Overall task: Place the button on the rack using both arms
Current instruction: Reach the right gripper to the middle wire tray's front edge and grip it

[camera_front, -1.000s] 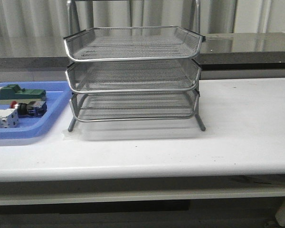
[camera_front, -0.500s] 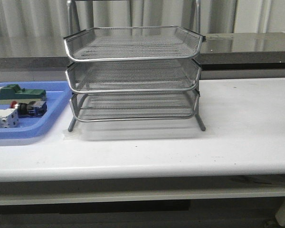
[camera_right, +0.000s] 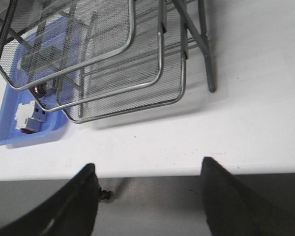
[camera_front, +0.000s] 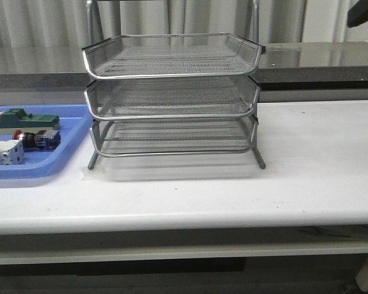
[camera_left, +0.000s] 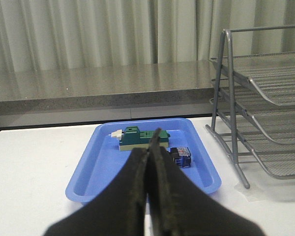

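The button (camera_front: pixel 40 139) lies on its side in the blue tray (camera_front: pixel 67 153) at the table's left, its red head pointing left. In the left wrist view my left gripper (camera_left: pixel 150 147) is shut and empty, hovering short of that tray, and the button's blue body (camera_left: pixel 181 157) shows just past the fingers. The three-tier wire rack (camera_front: pixel 172 76) stands mid-table with all tiers empty. My right gripper (camera_right: pixel 148 164) is open and empty, high above the table's front edge, looking down on the rack (camera_right: pixel 160 49). A dark bit of the right arm (camera_front: pixel 363 12) shows at the front view's top right corner.
A green block (camera_front: pixel 26 119) and a white block (camera_front: pixel 3 153) share the blue tray (camera_left: pixel 88 167) with the button. The rack's uprights (camera_left: pixel 231 98) stand right beside the tray. A grey counter (camera_front: pixel 319 55) runs behind the white table (camera_front: pixel 319 159).
A dark part of the right arm has come into the front view's top right corner. The button, tray and rack have not moved.
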You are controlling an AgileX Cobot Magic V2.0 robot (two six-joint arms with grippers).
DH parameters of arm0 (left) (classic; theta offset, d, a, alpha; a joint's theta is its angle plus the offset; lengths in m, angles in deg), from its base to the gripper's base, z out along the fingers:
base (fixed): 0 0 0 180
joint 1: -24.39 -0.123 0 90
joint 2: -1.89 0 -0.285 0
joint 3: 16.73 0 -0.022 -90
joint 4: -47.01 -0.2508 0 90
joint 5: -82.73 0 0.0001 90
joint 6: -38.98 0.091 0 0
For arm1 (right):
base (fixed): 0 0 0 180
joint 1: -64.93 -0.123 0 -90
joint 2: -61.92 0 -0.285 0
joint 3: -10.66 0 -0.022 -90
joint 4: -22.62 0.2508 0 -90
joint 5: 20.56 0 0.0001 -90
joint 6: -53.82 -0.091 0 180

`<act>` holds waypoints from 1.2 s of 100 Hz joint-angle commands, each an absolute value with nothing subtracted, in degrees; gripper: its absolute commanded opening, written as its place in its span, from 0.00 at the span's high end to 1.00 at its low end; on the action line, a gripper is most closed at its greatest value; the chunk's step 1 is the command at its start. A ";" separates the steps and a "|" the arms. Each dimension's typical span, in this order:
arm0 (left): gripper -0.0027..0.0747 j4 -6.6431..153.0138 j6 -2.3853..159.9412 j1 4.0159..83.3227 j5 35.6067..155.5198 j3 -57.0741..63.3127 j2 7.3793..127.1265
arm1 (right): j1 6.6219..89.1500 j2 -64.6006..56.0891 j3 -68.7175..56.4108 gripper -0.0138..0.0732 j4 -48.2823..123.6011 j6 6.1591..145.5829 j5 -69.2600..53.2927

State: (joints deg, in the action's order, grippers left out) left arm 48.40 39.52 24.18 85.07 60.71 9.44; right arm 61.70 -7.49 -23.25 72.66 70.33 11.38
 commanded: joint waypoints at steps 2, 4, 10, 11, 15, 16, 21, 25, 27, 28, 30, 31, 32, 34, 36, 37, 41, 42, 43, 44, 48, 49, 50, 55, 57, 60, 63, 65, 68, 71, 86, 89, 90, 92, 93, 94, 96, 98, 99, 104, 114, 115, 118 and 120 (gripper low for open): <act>0.99 48.71 38.98 24.16 80.06 62.59 7.62 | 62.15 -11.70 -21.48 0.31 84.30 79.51 7.81; 0.99 48.71 38.98 24.16 80.06 62.59 7.62 | 62.15 -12.41 -21.48 0.31 86.00 81.00 7.72; 0.99 48.71 38.98 24.16 80.06 62.59 7.62 | 62.15 -15.64 -21.34 0.31 90.35 84.95 7.56; 0.99 48.71 38.98 24.16 80.06 62.59 7.62 | 62.15 -16.00 -21.33 0.31 91.39 85.92 7.48; 0.99 48.71 38.98 24.16 80.06 62.59 7.62 | 62.15 -18.19 -21.09 0.31 94.43 88.40 7.33; 0.99 48.71 38.98 24.16 80.06 62.59 7.62 | 62.15 -18.91 -21.01 0.31 94.93 89.39 7.28; 0.99 48.71 38.98 24.16 80.06 62.59 7.62 | 62.15 -21.43 -20.43 0.31 98.36 92.78 7.22; 0.99 48.71 38.98 24.16 80.06 62.59 7.62 | 62.15 -23.21 -19.95 0.31 101.03 95.33 7.43; 0.99 48.71 38.98 24.16 80.06 62.59 7.62 | 62.15 -24.25 -19.63 0.31 102.38 96.51 7.67; 0.99 48.71 38.98 24.16 80.06 62.59 7.62 | 62.15 -24.93 -19.42 0.31 102.78 96.88 7.73; 0.99 48.71 38.98 24.16 80.06 62.59 7.62 | 62.11 -25.97 -19.18 0.31 103.98 97.99 8.06; 0.99 48.71 38.98 24.16 80.06 62.59 7.62 | 62.11 -26.31 -18.94 0.31 104.37 98.38 8.35; 0.99 48.71 38.98 24.16 80.06 62.59 7.62 | 62.11 -26.66 -18.84 0.31 105.10 99.15 8.51; 0.99 48.71 38.98 24.16 80.06 62.59 7.62 | 62.02 -27.64 -18.47 0.31 106.28 100.23 8.96; 0.99 48.71 38.98 24.16 80.06 62.59 7.62 | 61.83 -28.56 -18.05 0.31 107.25 100.93 9.24; 0.99 48.71 38.98 24.16 80.06 62.59 7.62 | 61.77 -29.19 -17.90 0.31 107.54 101.59 9.35; 0.99 48.71 38.98 24.16 80.06 62.59 7.62 | 61.33 -30.67 -16.98 0.31 109.15 103.36 9.75; 0.99 48.71 38.98 24.16 80.06 62.59 7.62 | 61.24 -31.27 -16.67 0.31 109.37 103.60 9.86; 0.99 48.71 38.98 24.16 80.06 62.59 7.62 | 61.04 -31.58 -16.52 0.31 109.74 103.86 9.86; 0.99 48.71 38.98 24.16 80.06 62.59 7.62 | 60.95 -32.13 -16.37 0.31 109.94 104.29 9.98; 0.99 48.71 38.98 24.16 80.06 62.59 7.62 | 60.27 -33.50 -15.32 0.31 110.77 105.31 10.08; 0.99 48.71 38.98 24.16 80.06 62.59 7.62 | 60.16 -34.03 -14.93 0.31 110.91 105.45 10.08; 0.99 48.71 38.98 24.16 80.06 62.59 7.62 | 59.92 -34.30 -14.75 0.31 111.12 105.55 10.08; 0.99 48.71 38.98 24.16 80.06 62.59 7.62 | 59.12 -36.16 -13.40 0.31 111.44 105.92 10.08; 0.99 48.71 38.98 24.16 80.06 62.59 7.62 | 58.79 -36.93 -12.81 0.31 111.53 105.92 10.08; 0.99 48.71 38.98 24.16 80.06 62.59 7.62 | 58.44 -37.92 -11.97 0.31 111.60 105.92 10.08; 0.99 48.71 38.98 24.16 80.06 62.59 7.62 | 58.08 -39.15 -10.89 0.31 111.60 105.92 10.08; 0.99 48.71 38.98 24.16 80.06 62.59 7.62 | 57.85 -39.87 -10.49 0.31 111.67 105.92 10.08; 0.99 48.71 38.98 24.16 80.06 62.59 7.62 | 57.44 -40.79 -9.44 0.31 111.68 105.92 10.08; 0.99 48.71 38.98 24.16 80.06 62.59 7.62 | 57.16 -41.67 -8.58 0.31 111.72 105.92 10.02; 0.99 48.71 38.98 24.16 80.06 62.59 7.62 | 56.52 -46.01 -4.35 0.31 112.63 105.92 10.08; 0.99 48.71 38.98 24.16 80.06 62.59 7.62 | 56.48 -46.68 -3.52 0.31 112.84 105.92 10.13; 0.99 48.71 38.98 24.16 80.06 62.59 7.62 | 56.48 -46.82 -3.36 0.31 112.93 105.92 10.13; 0.99 48.71 38.98 24.16 80.06 62.59 7.62 | 56.48 -47.28 -2.88 0.31 112.99 105.92 10.13; 0.99 48.71 38.98 24.16 80.06 62.59 7.62 | 56.48 -47.57 -2.75 0.31 112.99 105.92 10.20; 0.99 48.71 38.98 24.16 80.06 62.59 7.62 | 56.48 -47.67 -2.42 0.31 112.99 105.92 10.21; 0.99 48.71 38.98 24.16 80.06 62.59 7.62 | 56.48 -48.05 -1.97 0.31 113.08 105.92 10.21; 0.99 48.71 38.98 24.16 80.06 62.59 7.62 | 56.48 -48.46 -1.57 0.31 113.08 105.92 10.33; 0.99 48.71 38.98 24.16 80.06 62.59 7.62 | 56.48 -48.59 -1.43 0.31 113.14 105.92 10.40; 0.99 48.71 38.98 24.16 80.06 62.59 7.62 | 56.48 -49.42 -0.53 0.31 113.40 105.92 10.82; 0.99 48.71 38.98 24.16 80.06 62.59 7.62 | 56.48 -50.77 0.70 0.31 114.27 105.92 11.76; 0.99 48.71 38.98 24.16 80.06 62.59 7.62 | 56.48 -50.85 0.80 0.31 114.40 105.92 11.82; 0.99 48.71 38.98 24.16 80.06 62.59 7.62 | 56.48 -51.06 0.93 0.31 114.46 105.92 11.93; 0.99 48.71 38.98 24.16 80.06 62.59 7.62 | 56.48 -51.27 1.00 0.32 114.53 105.92 11.93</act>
State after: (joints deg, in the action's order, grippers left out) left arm 48.40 39.52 24.18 85.07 60.71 9.44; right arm 56.31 -53.55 -1.83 110.57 105.35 10.27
